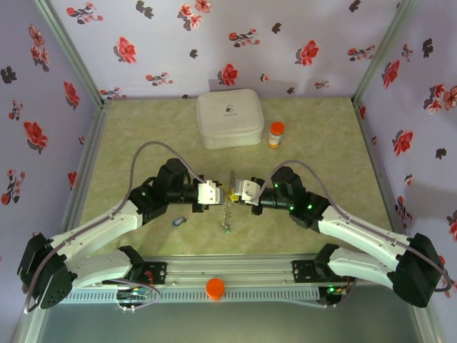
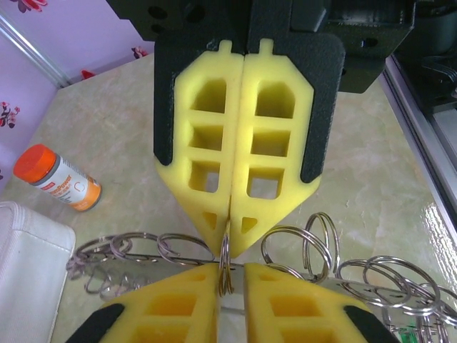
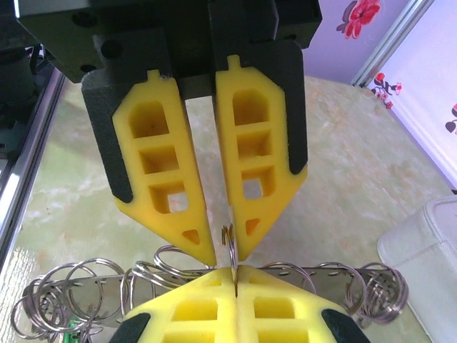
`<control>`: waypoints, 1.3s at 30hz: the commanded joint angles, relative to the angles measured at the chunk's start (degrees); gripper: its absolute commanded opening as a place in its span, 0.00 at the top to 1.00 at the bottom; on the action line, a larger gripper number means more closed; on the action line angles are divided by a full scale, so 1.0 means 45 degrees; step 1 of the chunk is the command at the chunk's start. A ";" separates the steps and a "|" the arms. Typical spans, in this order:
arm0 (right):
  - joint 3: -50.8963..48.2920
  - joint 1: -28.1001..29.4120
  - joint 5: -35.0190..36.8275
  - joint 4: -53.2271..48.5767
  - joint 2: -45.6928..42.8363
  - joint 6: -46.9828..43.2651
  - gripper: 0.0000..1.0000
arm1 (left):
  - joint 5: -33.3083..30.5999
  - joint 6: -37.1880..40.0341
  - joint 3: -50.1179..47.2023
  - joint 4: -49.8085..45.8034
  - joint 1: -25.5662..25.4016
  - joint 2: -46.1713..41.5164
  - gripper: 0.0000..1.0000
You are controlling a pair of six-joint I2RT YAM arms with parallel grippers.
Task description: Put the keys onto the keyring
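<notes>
Keyring (image 1: 228, 209) stretched over the middle of the table (image 1: 143, 143), toward its near edge, and we noted the right gripper (image 2: 229, 239) pinched tight on one loop, the left gripper (image 3: 227, 254) a slit apart around it.
</notes>
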 commanded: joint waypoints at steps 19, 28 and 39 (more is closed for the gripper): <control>-0.0203 -0.0299 0.1431 -0.1376 -0.2286 0.0116 0.84 | -0.1145 -0.1086 0.0032 -0.0322 -0.0128 -0.0769 1.00; -0.0269 -0.0246 0.0933 -0.1403 -0.2521 0.0925 0.87 | -0.3099 -0.2483 0.0652 -0.0862 -0.0147 -0.0315 1.00; -0.0637 0.0202 0.1050 -0.0305 -0.1877 0.1404 0.86 | -0.3231 -0.2569 0.0730 -0.0448 -0.0196 -0.0306 1.00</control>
